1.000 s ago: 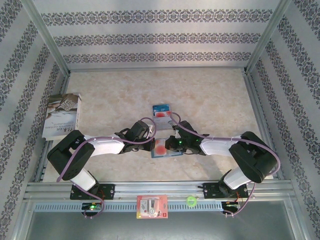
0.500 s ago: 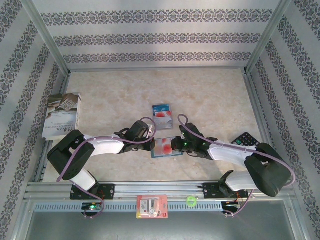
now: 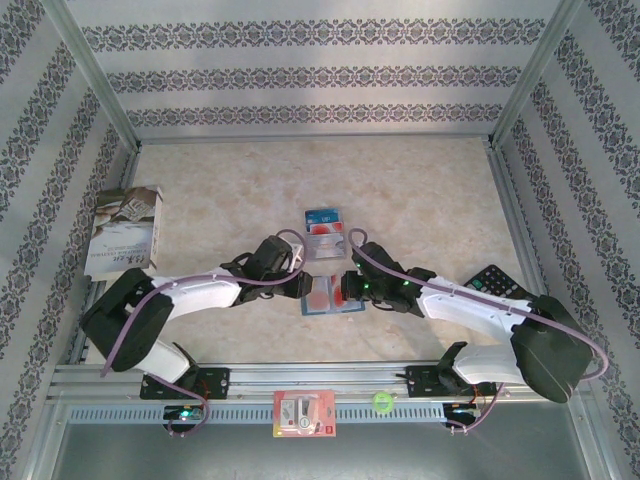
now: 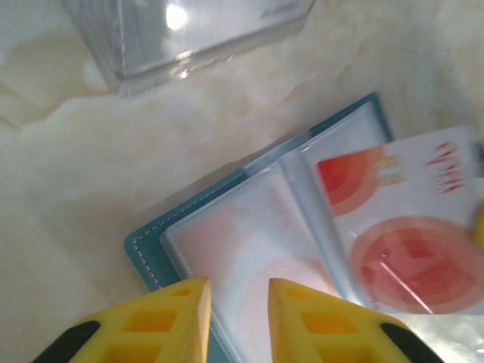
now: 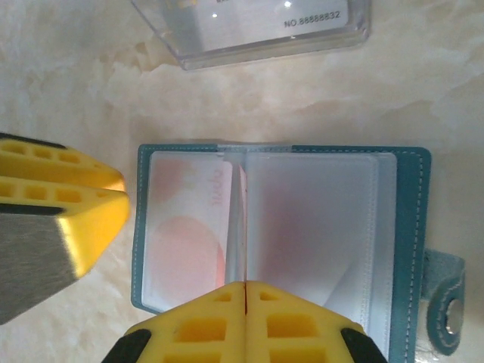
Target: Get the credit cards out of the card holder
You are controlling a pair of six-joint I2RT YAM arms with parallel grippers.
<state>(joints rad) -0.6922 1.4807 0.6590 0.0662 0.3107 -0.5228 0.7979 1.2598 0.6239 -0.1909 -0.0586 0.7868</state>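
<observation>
The teal card holder lies open on the table between both grippers, clear pockets up. My right gripper is shut on a red-and-white credit card, seen edge-on as a thin red line above the holder's fold. Another pinkish card sits inside the left pocket. My left gripper hovers at the holder's left corner, its fingers a little apart with nothing pinched between them.
A clear plastic case with blue and red-white contents lies just behind the holder. A pale book is at the left edge, a black calculator at the right. A red-and-white packet rests on the front rail.
The left gripper's fingers have parted. The right arm has stretched out, uncovering the calculator, and its shut gripper has risen at the holder's right edge.
</observation>
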